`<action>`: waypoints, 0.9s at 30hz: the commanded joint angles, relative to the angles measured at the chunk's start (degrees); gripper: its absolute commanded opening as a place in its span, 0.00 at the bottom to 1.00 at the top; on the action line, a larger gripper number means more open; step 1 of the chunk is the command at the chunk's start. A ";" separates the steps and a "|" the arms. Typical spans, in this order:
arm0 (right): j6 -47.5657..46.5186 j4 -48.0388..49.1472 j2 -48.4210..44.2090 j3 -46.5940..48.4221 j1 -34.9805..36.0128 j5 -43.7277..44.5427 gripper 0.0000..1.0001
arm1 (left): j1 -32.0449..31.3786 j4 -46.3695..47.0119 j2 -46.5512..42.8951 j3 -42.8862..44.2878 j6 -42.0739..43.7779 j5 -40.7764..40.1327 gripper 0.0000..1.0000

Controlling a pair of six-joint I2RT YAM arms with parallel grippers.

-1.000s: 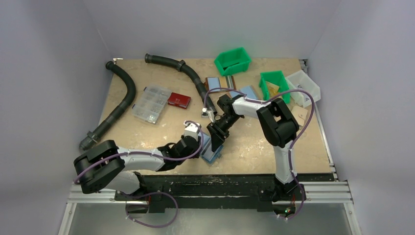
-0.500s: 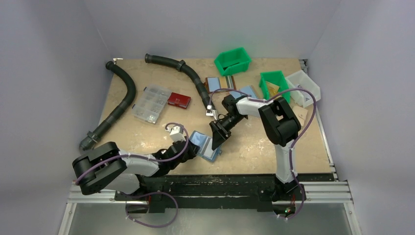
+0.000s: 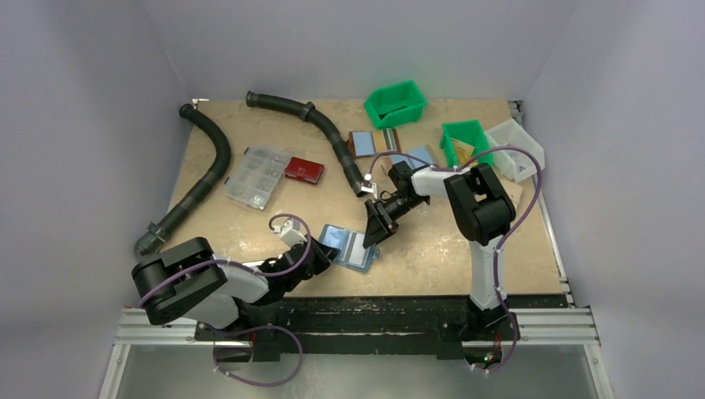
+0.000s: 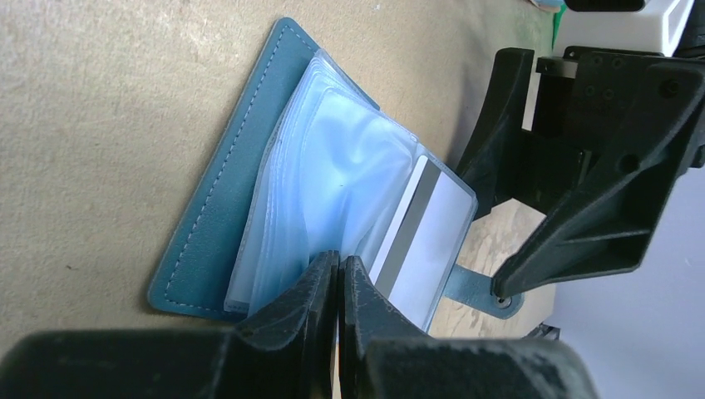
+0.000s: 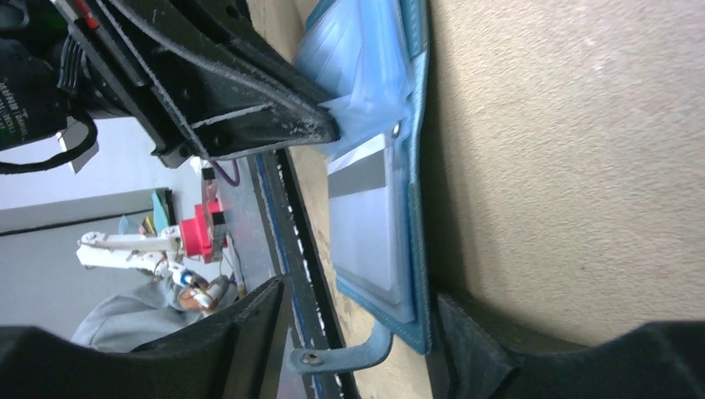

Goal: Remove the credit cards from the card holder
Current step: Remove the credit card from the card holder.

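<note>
Pinching card holder point(image 4: 216, 208) | left pincer point(image 4: 339, 270) | grip clear at wrist, unclear overhead

1. A beige wooden table point(image 3: 249, 224) carries everything.
2. Two black corrugated hoses: one point(image 3: 218, 158) curves down the left side, the other point(image 3: 320, 120) runs from far centre towards the middle.
3. A clear compartment box point(image 3: 258, 174) lies left of centre, with a red case point(image 3: 304, 169) just beside it on the right.
4. Far right: two green bins point(image 3: 396, 103) point(image 3: 465, 141) and a clear tub point(image 3: 515, 148).
5. Two brown-edged, blue-lined holders point(image 3: 363, 141) point(image 3: 420, 155) lie between the bins.
</note>
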 commanded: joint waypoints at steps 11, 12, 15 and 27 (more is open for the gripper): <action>6.12 13.23 -2.01 -3.84 -1.07 2.01 0.03 | -0.32 -4.61 -3.20 -3.16 1.20 5.23 0.13; 4.83 12.18 -2.60 -3.27 -1.10 3.35 0.01 | -0.13 -5.53 -4.82 -3.21 3.12 5.21 0.23; 1.69 8.55 -4.43 -1.72 -1.13 6.36 0.00 | 0.38 -8.59 -10.79 -2.20 11.35 7.37 0.49; -2.42 3.47 -11.22 0.92 -0.47 10.33 0.00 | 1.76 -31.50 -28.61 13.04 30.87 19.76 0.64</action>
